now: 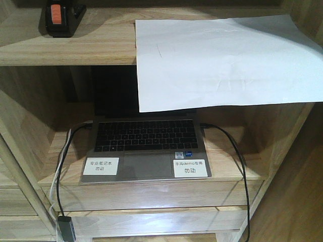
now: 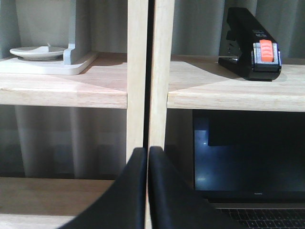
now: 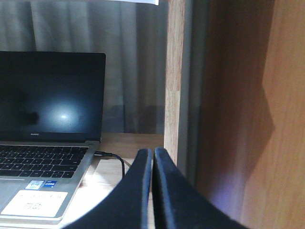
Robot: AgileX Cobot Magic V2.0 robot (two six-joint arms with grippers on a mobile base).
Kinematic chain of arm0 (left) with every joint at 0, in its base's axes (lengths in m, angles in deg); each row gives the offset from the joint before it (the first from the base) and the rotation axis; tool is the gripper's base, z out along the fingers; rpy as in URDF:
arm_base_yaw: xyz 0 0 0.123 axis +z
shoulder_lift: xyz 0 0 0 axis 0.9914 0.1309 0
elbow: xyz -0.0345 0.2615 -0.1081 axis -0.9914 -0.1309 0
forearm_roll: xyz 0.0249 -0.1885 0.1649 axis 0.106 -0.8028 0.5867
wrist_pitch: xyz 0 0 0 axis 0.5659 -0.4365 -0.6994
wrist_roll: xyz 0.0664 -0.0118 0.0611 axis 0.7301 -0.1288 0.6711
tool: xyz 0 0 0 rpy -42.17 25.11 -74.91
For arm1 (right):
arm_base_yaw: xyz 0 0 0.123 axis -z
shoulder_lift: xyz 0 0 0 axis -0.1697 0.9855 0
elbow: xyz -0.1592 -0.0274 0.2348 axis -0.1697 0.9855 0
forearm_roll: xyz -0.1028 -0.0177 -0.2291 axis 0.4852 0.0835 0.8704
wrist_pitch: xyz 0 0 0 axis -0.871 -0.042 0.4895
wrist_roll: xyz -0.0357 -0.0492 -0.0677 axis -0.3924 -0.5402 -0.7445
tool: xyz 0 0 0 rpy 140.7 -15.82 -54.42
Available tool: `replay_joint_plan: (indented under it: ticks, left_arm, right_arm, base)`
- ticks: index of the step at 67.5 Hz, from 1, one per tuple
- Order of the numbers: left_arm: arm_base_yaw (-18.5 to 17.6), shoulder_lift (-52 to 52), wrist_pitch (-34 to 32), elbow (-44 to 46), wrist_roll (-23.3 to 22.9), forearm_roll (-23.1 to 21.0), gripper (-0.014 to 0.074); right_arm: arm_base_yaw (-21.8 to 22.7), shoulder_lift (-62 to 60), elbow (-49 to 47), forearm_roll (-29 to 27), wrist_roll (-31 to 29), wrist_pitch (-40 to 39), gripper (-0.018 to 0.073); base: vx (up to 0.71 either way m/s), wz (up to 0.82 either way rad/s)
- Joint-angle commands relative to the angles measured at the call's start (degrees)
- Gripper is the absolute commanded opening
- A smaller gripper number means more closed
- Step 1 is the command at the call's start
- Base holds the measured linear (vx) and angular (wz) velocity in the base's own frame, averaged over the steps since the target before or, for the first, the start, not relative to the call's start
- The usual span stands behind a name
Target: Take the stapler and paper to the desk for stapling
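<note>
1. I see the small black stapler with the orange rear tab (image 1: 61, 17) (image 2: 252, 45) on the upper light-wood shelf (image 1: 75, 45) (image 2: 228, 90). It sits near the shelf's left end in the front view, back from the front edge, with its orange tab facing the camera.
2. The large white sheet of paper (image 1: 227, 63) lies on the same shelf toward its right end, well apart from the stapler. Most of the sheet hangs past the front edge.
3. Under that overhang, an open grey laptop with a black keyboard (image 1: 149, 146) (image 2: 248, 157) (image 3: 47, 105) sits on the lower shelf (image 1: 237, 174). It has two white printed labels (image 1: 192, 168) on its palm rest and black cables (image 1: 237, 156) at both sides.
4. The left fingers (image 2: 136, 191) are pressed together with nothing between them, in front of the upright wooden divider (image 2: 145, 71).
5. In the compartment left of that divider I see a pale dish (image 2: 35, 52) on a white tray (image 2: 47, 68).
6. The right fingers (image 3: 167, 200) are also together and hold nothing, beside the shelf's right upright post (image 3: 174, 81).
</note>
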Motion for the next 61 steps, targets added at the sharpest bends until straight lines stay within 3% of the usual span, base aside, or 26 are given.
replay_joint_plan:
  ticks: [1, 8, 25, 32, 61]
  left_arm:
    - [0.0, 0.7, -4.1, 1.8, -0.4, 0.0, 0.0024]
    - [0.0, 0.7, -4.1, 1.8, -0.4, 0.0, 0.0084]
    - [0.0, 0.7, -4.1, 1.8, -0.4, 0.0, 0.0358]
    - [0.0, 0.7, -4.2, 1.8, -0.4, 0.0, 0.0426]
    - [-0.7, 0.8, -4.4, 1.8, 1.0, -1.0, 0.0432]
  right_arm:
    - [0.3, -0.6, 1.3, 0.6, -0.1, -3.8, -0.0009]
    - [0.3, -0.6, 1.3, 0.6, -0.1, -3.8, -0.0009]
    - [0.3, -0.6, 1.3, 0.6, -0.1, -3.8, -0.0009]
    - [0.3, -0.6, 1.3, 0.6, -0.1, -3.8, -0.0009]
    - [0.3, -0.6, 1.3, 0.6, -0.1, -3.8, -0.0009]
  base:
    - [0.00, 0.00]
    - [0.00, 0.00]
    - [0.00, 0.00]
    - [0.00, 0.00]
    - [0.00, 0.00]
